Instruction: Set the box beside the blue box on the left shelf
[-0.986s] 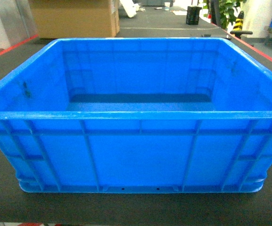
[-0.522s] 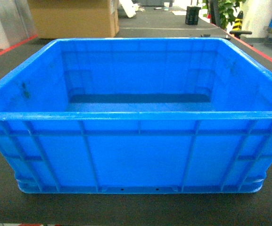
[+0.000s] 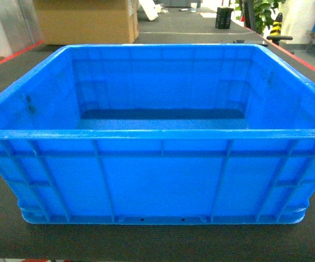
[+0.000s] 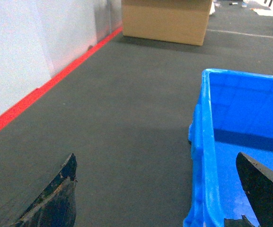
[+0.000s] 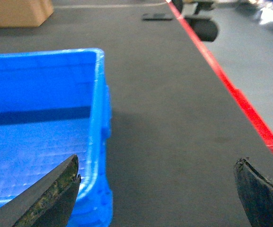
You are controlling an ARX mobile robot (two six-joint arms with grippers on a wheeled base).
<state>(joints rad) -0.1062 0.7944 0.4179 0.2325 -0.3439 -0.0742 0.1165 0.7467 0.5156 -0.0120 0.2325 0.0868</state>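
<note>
1. One large bright blue rectangular plastic crate sat on the dark grey tabletop directly ahead of my head camera, its near wall filling most of that view.
2. Its thick rim ran level along the front, and vertical and diagonal ribs crossed the outer wall below it; the inside was smooth, glossy and held nothing.
3. My left gripper was spread wide: one dark, worn fingertip showed over the tabletop outside the crate's left wall, and the other fingertip showed over the crate's interior, so the left rim lay between the two tips in my wrist view. I could not tell whether either tip touched the plastic. It gripped nothing.
4. My right gripper was likewise spread wide: one fingertip showed over the crate's interior near the right wall, and the other showed over the bare tabletop outside it. It too held nothing, and contact with the rim could not be judged.
5. A brown cardboard box stood on the tabletop beyond the crate, to the left, near a white wall panel.
6. A red strip ran along the tabletop's edge on the right side, and a similar red strip edged the tabletop at the left wall.
7. A green potted plant stood far back on the right.
</note>
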